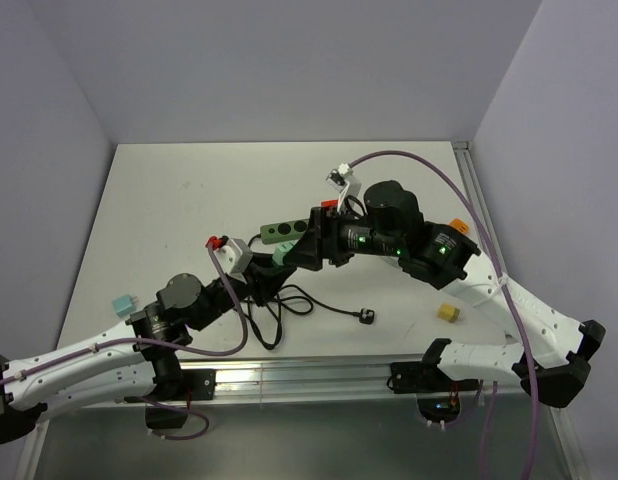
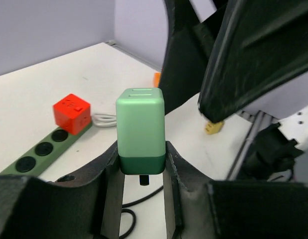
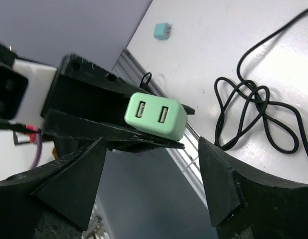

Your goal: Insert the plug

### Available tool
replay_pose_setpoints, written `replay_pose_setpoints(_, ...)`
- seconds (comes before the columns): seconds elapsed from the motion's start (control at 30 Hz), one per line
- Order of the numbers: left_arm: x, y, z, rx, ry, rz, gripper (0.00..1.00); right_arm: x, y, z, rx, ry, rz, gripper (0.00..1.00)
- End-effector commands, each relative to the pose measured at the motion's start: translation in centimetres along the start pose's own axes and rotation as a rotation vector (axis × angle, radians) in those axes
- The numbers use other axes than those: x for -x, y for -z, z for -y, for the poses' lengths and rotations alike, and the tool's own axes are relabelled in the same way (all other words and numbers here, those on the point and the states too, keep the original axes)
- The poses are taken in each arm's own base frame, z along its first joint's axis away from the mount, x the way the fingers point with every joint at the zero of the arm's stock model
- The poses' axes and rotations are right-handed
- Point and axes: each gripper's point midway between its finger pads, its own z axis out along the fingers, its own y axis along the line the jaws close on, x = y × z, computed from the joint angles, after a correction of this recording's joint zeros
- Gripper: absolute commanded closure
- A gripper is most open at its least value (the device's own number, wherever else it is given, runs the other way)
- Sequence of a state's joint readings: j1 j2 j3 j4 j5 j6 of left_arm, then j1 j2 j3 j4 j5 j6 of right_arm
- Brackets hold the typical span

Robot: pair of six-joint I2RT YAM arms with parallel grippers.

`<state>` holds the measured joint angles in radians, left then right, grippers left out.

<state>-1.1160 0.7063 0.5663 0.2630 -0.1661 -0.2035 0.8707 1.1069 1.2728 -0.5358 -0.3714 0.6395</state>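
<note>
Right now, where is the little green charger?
In the left wrist view, the green USB charger sits clamped in the left gripper, close to the dark green power strip.

Left arm [image 1: 89, 365] and right arm [image 1: 529, 320] reaching inward, left tool [image 2: 141, 159] clamped, right tool [image 3: 151, 149] spread wide

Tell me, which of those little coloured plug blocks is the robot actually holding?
The light green block, clamped between the left arm's fingers. The teal block and the yellow block lie loose on the table.
</note>
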Motion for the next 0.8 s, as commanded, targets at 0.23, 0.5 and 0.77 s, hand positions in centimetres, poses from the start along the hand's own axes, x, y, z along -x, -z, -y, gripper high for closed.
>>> replay_pose_setpoints(0.23, 2.5, -0.9, -1.0, 0.052, -0.129, 0.051, 1.0, 2.7, -1.1, 0.1, -0.12, -0.07, 0.016, 0.33)
replay_pose_setpoints(0.5, 2.2, -0.7, -1.0, 0.043, -0.147, 0.032, 1.0, 2.8, -1.4, 1.3, -0.202, -0.041, 0.013, 0.35)
replay_pose_setpoints(0.77, 2.3, -1.0, -0.8, 0.035, -0.168, 0.023, 1.0, 1.6, -2.2, 0.9, -0.187, -0.032, -0.038, 0.35)
